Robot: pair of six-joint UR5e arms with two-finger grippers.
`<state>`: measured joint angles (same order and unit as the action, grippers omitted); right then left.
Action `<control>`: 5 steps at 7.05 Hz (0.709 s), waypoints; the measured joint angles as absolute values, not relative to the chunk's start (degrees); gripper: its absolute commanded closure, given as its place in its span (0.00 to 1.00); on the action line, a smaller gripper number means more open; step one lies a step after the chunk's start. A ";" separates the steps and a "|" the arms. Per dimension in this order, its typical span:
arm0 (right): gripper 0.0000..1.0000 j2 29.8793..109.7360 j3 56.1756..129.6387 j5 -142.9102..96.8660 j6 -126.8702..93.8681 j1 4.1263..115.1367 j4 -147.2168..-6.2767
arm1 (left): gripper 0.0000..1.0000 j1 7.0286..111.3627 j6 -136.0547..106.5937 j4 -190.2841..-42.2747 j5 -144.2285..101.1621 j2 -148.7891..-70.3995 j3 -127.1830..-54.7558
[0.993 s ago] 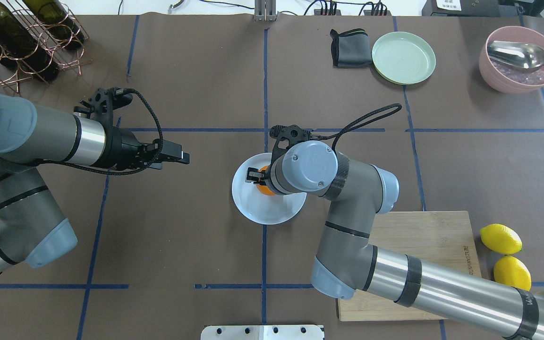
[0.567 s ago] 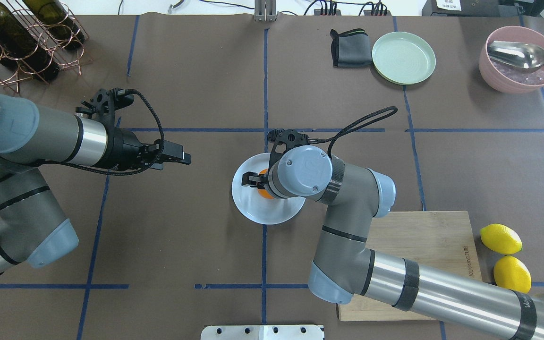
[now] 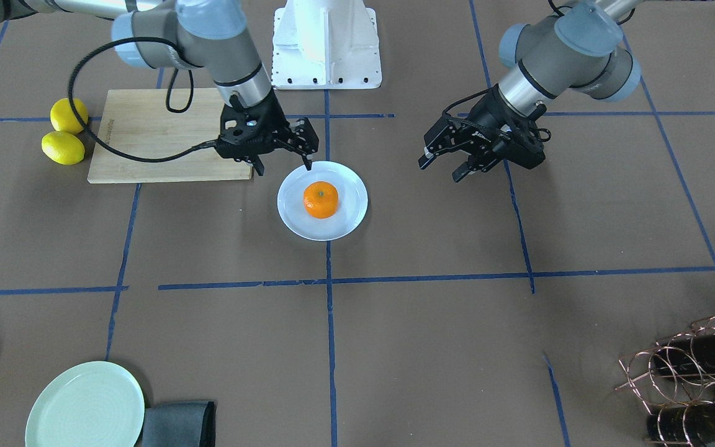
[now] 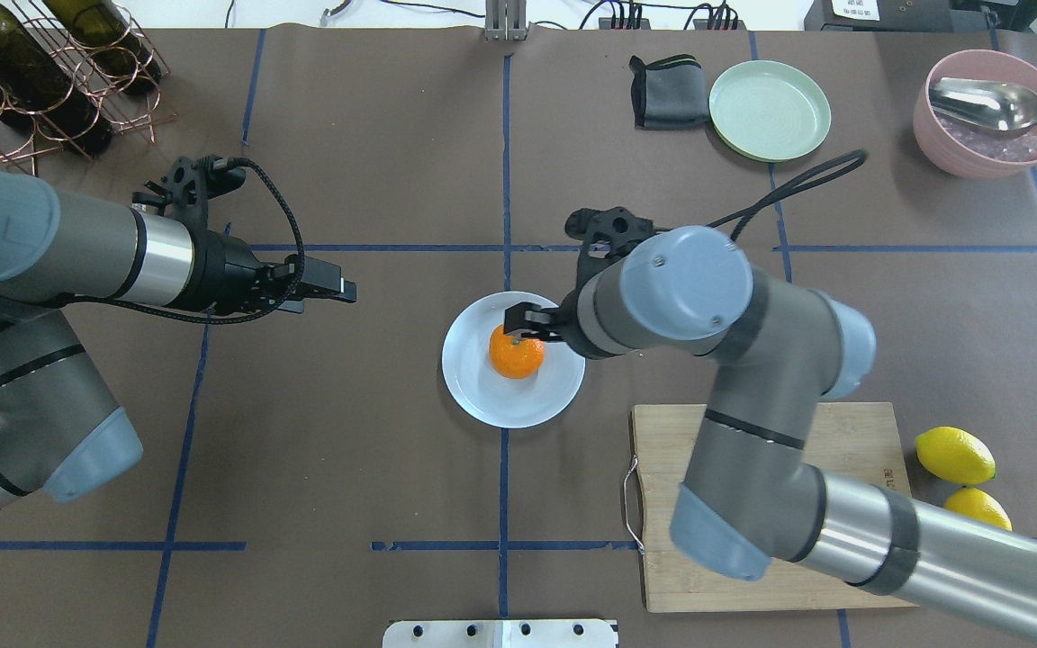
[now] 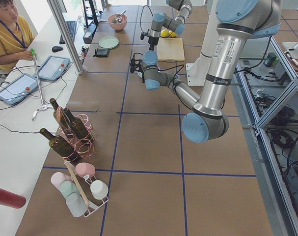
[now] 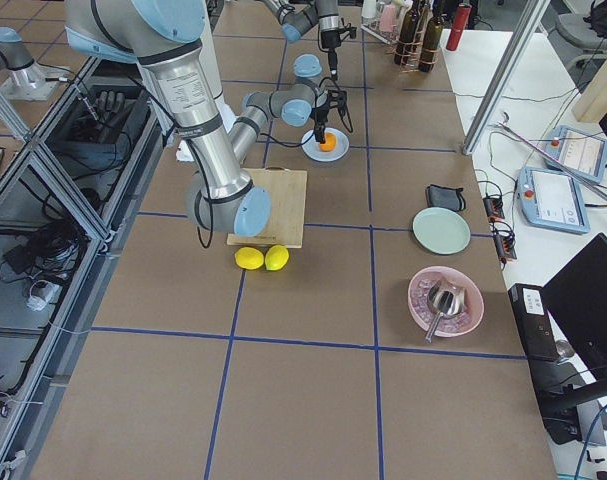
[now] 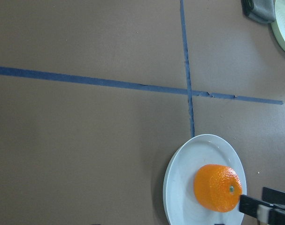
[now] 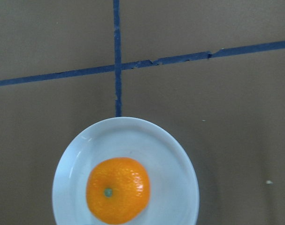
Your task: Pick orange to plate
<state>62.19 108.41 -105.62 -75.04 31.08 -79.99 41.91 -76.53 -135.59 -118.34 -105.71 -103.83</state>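
The orange [image 3: 321, 199] rests stem-up in the middle of the pale blue-white plate [image 3: 351, 186], with nothing touching it. My right gripper [image 3: 284, 162] hangs open above the plate's right-hand rim, clear of the fruit. From overhead, one fingertip of the right gripper [image 4: 536, 326] overlaps the orange [image 4: 516, 355] on the plate [image 4: 482, 396]; the wrist hides the other finger. The right wrist view looks straight down on the orange [image 8: 117, 189] and the plate [image 8: 175, 154]. My left gripper [image 3: 442, 169] hovers open and empty, off to the plate's side.
A wooden cutting board [image 4: 843, 450] lies under my right arm, with two lemons [image 4: 954, 454] beside it. A pale green plate [image 4: 769, 110], a dark cloth [image 4: 662, 92] and a pink bowl with a metal scoop [image 4: 987, 112] stand at the back right. A wine rack [image 4: 41, 72] fills the back left corner.
My right gripper has let go of the orange, risen and drawn back to the right, leaving the fruit uncovered on the plate. The left arm has shifted only slightly.
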 measured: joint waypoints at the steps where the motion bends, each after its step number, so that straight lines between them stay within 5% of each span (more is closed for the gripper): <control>1: 0.00 67.90 111.86 -110.71 -69.06 35.71 -81.14 | 0.16 44.37 -73.66 -135.53 -118.79 -103.01 -105.18; 5: 0.00 86.84 112.42 -128.59 -28.97 62.69 -84.38 | 0.16 62.86 -40.07 -134.40 -131.66 -91.32 -104.39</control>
<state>86.84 112.42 -128.59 -28.97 62.69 -84.38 62.86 -40.07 -134.40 -131.66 -91.32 -104.39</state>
